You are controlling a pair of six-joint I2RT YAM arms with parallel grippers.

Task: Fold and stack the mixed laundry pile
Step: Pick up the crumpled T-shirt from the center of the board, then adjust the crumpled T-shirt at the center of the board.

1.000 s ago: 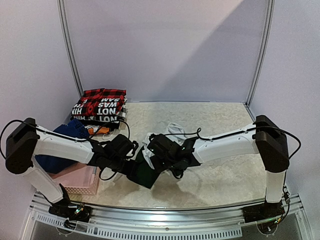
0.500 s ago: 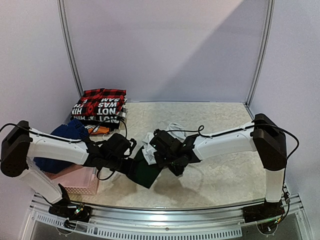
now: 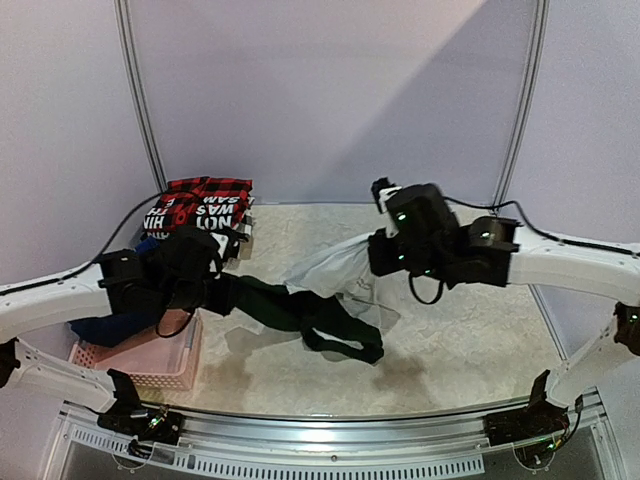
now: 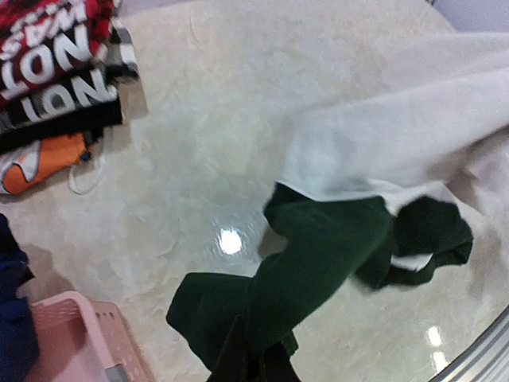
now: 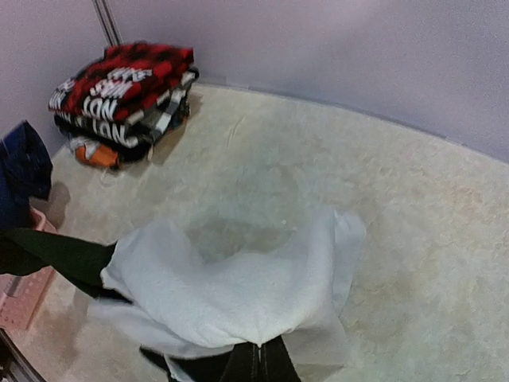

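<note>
A white garment (image 3: pixel 335 265) with a dark green part (image 3: pixel 300 315) hangs stretched between my two grippers above the table. My left gripper (image 3: pixel 222 290) is shut on the dark green end (image 4: pixel 318 255), its fingers at the bottom of the left wrist view (image 4: pixel 253 368). My right gripper (image 3: pixel 375 258) is shut on a bunched fold of the white cloth (image 5: pixel 238 286), just above its fingertips (image 5: pixel 258 362). The green loop's low end rests on the table. A folded stack topped by red-and-black plaid (image 3: pixel 205 205) sits at the back left.
A pink lattice basket (image 3: pixel 140 362) stands at the near left with a navy piece (image 3: pixel 105 325) draped over it. An orange-and-white item (image 4: pixel 44 163) lies beside the stack. Metal posts (image 3: pixel 135 90) and the purple walls bound the table at the back.
Both arms have risen and pulled apart, the left going left and the right going up and right. The garment, bunched low between them before, is now lifted and stretched out.
</note>
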